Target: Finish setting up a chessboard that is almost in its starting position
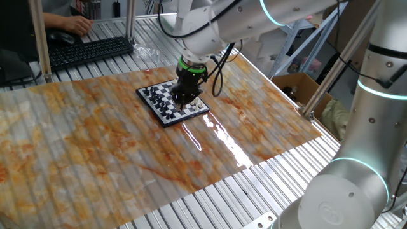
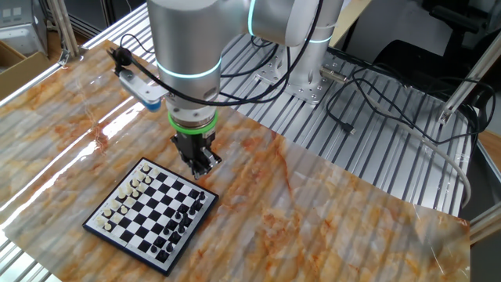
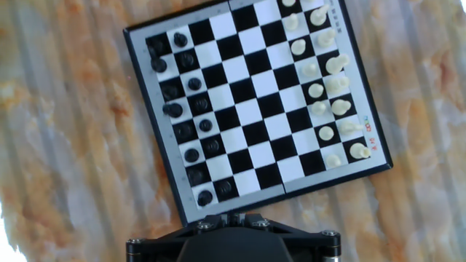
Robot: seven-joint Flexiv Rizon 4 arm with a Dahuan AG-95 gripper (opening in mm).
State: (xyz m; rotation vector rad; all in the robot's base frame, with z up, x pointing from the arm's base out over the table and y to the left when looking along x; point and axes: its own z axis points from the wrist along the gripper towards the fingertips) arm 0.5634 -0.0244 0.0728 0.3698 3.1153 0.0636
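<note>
The chessboard (image 1: 187,117) lies on the marbled orange sheet, small and dark-rimmed. In the hand view the chessboard (image 3: 255,131) fills the upper frame, with black pieces (image 3: 182,109) in two columns on the left and white pieces (image 3: 328,94) on the right. It also shows in the other fixed view (image 2: 124,250). My gripper (image 3: 231,216) hangs just above the board's edge between the black and white pieces, also visible from both fixed cameras (image 1: 181,98) (image 2: 202,166). Its fingers stand close together. No piece shows between them.
A black keyboard (image 1: 89,51) with a person's hand (image 1: 76,24) sits at the far left back. A cardboard box (image 1: 299,86) stands off the table's right side. Cables (image 2: 376,86) trail over the slatted metal behind the arm's base.
</note>
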